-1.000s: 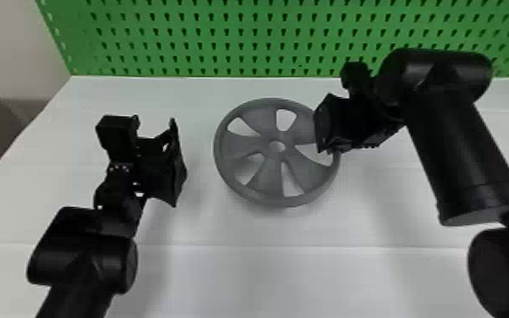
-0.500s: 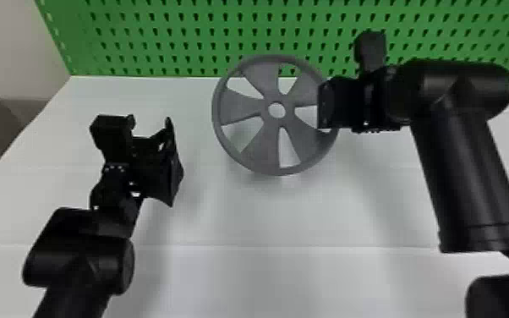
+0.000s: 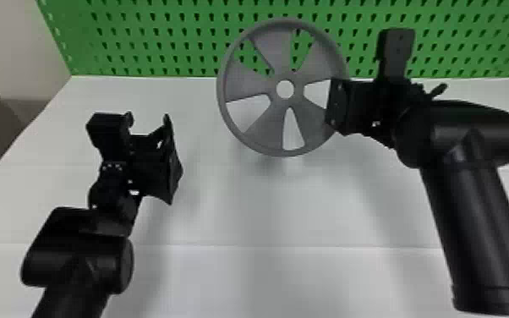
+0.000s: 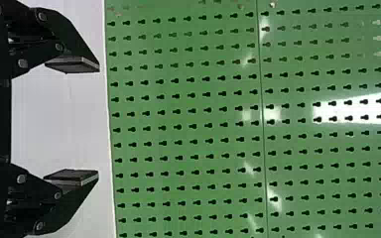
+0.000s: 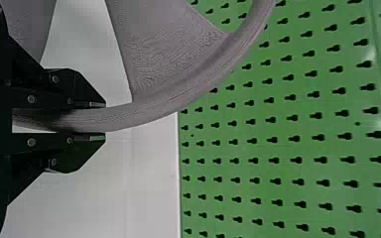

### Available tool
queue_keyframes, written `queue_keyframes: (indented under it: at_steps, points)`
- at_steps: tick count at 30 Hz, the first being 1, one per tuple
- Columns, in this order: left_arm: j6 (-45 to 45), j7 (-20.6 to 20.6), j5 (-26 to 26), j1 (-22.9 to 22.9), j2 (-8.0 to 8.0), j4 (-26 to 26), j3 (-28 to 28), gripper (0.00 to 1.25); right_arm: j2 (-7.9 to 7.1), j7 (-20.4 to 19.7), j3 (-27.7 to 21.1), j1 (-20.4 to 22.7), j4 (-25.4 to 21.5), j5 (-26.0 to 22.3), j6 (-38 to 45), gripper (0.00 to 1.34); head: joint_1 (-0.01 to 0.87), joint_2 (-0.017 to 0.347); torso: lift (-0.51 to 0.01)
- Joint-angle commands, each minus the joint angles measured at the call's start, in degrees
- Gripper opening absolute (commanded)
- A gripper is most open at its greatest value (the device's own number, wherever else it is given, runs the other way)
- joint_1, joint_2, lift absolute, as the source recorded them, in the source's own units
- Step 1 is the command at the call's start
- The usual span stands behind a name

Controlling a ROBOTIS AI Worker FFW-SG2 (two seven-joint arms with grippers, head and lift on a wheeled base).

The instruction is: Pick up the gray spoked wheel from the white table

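Observation:
My right gripper [image 3: 335, 105] is at the right side of the gray spoked wheel [image 3: 283, 46], holding it by the rim above the white table [image 3: 241, 211]. The wheel is tilted up, its spoked face toward the head camera, with its upper part in front of the green board. In the right wrist view, the fingers of my right gripper [image 5: 99, 120] are closed on either side of the wheel's rim [image 5: 149, 110]. My left gripper [image 3: 177, 158] is parked over the table's left part, apart from the wheel. The left wrist view shows that left gripper [image 4: 98, 121] open, nothing between its fingers.
A green perforated board [image 3: 160, 46] stands along the table's back edge. At the far left are a pale wall [image 3: 8, 42] and a brownish surface [image 3: 0, 127] beyond the table's edge.
My right gripper has raised the wheel from low over the table, and the wheel has tilted from leaning back to nearly facing the head camera. The left arm has hardly moved.

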Motion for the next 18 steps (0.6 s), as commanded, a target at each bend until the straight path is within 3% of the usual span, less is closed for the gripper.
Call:
queue_keyframes:
  at_steps: [1,18]
  points:
    - [-0.4,0.0,0.4,0.1,-0.04,-0.2,0.0,0.77,-0.48,0.2,-1.0,4.3,-2.0,1.0,-8.7,0.16,0.782,0.057,-0.097]
    - [-1.9,0.4,1.2,0.5,-0.48,-0.4,0.3,0.77,-0.83,1.1,-2.4,14.3,-3.5,5.6,-32.7,0.16,0.782,0.057,-0.097]
